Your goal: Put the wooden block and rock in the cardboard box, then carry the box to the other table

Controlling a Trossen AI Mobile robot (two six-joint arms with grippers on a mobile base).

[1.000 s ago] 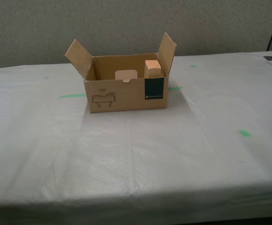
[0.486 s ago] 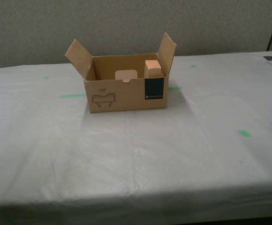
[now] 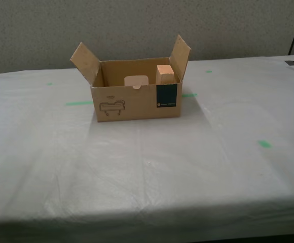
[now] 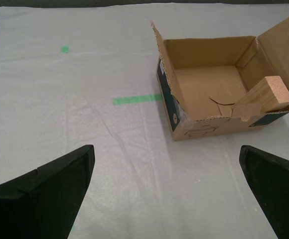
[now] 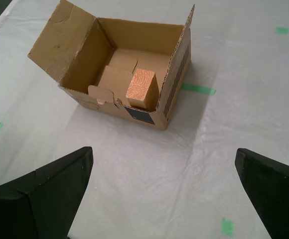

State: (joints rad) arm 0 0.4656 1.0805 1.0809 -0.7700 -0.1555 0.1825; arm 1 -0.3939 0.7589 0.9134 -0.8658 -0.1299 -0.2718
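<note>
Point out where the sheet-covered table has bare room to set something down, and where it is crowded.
Bare sheet lies all around the cardboard box: the wide stretch between it and the table near edge, and both sides past the green tape marks. Only the box interior is crowded: the wooden block leans in one corner.
</note>
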